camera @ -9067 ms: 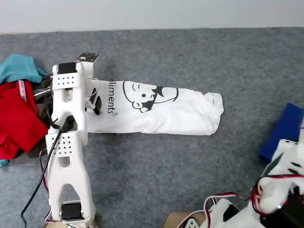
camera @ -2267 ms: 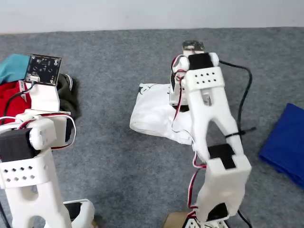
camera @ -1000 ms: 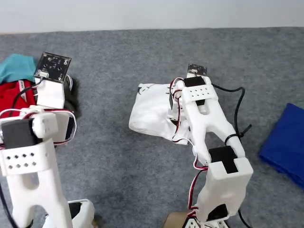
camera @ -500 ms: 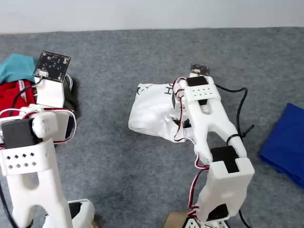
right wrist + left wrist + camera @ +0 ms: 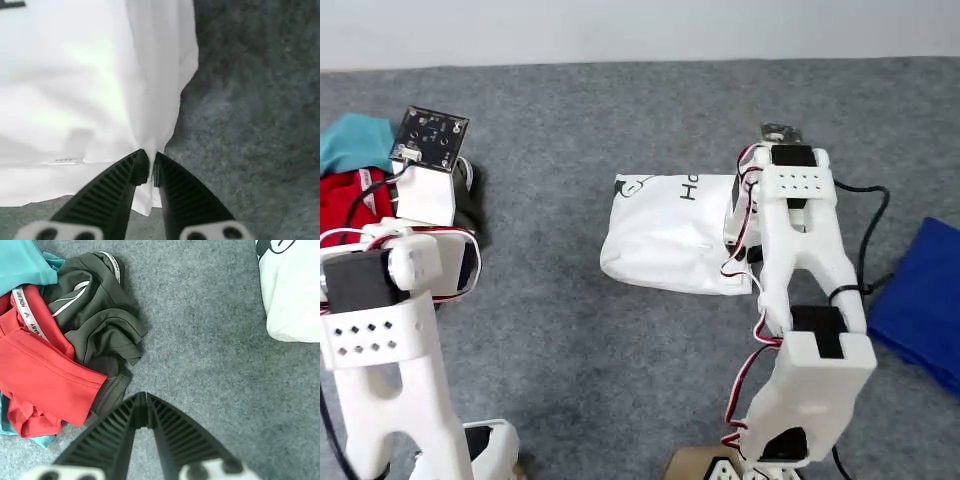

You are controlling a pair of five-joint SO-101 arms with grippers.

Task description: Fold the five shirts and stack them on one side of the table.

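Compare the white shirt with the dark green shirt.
The white shirt is folded into a flat block; the dark green shirt lies crumpled. The white shirt lies alone mid-table; the dark green shirt sits in a heap against the red shirt. The right gripper pinches the white shirt's edge; nothing grips the dark green shirt. Both rest on the grey table.

the grey, carpet-like table carries a folded white shirt near its centre and a blue shirt at the four o'clock edge. at nine o'clock, a red shirt, teal shirt and dark green shirt lie heaped, touching.
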